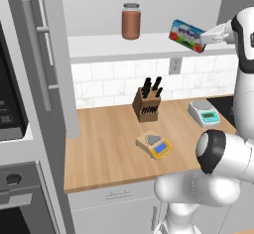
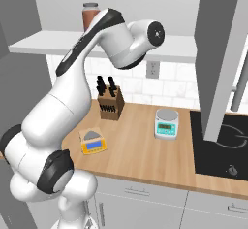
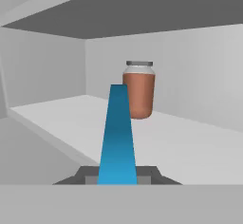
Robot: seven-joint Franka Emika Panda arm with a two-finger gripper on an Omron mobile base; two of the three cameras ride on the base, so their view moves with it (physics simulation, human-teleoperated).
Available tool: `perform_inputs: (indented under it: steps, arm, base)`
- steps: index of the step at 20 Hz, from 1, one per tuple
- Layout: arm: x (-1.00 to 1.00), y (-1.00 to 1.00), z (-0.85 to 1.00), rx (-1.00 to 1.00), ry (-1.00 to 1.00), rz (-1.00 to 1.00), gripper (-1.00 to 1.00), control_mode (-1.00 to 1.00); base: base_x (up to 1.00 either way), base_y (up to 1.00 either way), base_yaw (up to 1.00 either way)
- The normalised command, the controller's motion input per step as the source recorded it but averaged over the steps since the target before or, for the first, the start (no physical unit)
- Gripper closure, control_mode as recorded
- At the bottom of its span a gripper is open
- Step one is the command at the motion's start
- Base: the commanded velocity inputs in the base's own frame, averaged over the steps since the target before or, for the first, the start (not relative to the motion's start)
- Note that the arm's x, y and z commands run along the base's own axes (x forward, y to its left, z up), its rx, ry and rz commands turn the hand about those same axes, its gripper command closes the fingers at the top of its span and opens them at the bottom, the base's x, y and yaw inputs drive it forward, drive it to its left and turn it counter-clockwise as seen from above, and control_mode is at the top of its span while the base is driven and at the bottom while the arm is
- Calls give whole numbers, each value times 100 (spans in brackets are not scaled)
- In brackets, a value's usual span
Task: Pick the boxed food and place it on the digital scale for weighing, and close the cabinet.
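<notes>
So the end effector (image 1: 204,38) is clamped shut on the boxed food (image 1: 187,35), holding the blue carton up in the air in front of the open cabinet (image 1: 149,10), a bit out from the white shelf (image 1: 119,47) and tilted. In the hand view the box (image 3: 116,137) shows up edge-on as a blue strip running up from between the fingers.

Stuff around it: a brown jar (image 1: 131,21) with a grey lid stands upright on the shelf, well to the left of the box in the left base view and farther back in the cabinet. That's the one item I can see on the shelf. The left cabinet door (image 1: 34,54) hangs wide open with its long silver bar handle (image 1: 35,54) facing out, and the right door (image 2: 225,53) is swung open too, sticking out over the black cooktop (image 2: 220,145).

Down on the wooden counter (image 1: 104,148), the tan digital scale (image 1: 154,145) sits near the front edge, its grey plate bare. Behind it by the tiled wall is a knife block (image 1: 147,104), and off to the right a white scale (image 1: 204,112) with a teal display, also bare. An oven (image 1: 15,198) sits at far left.
</notes>
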Motion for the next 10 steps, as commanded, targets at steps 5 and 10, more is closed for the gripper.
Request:
perform_inputs:
  steps: [5,10]
  arm:
    - [-100,21,7,-5,4,-2,100,-100]
    - [-99,58,-15,-9,2,2,100,-100]
  base:
    - [0,0,0]
    - [0,0,0]
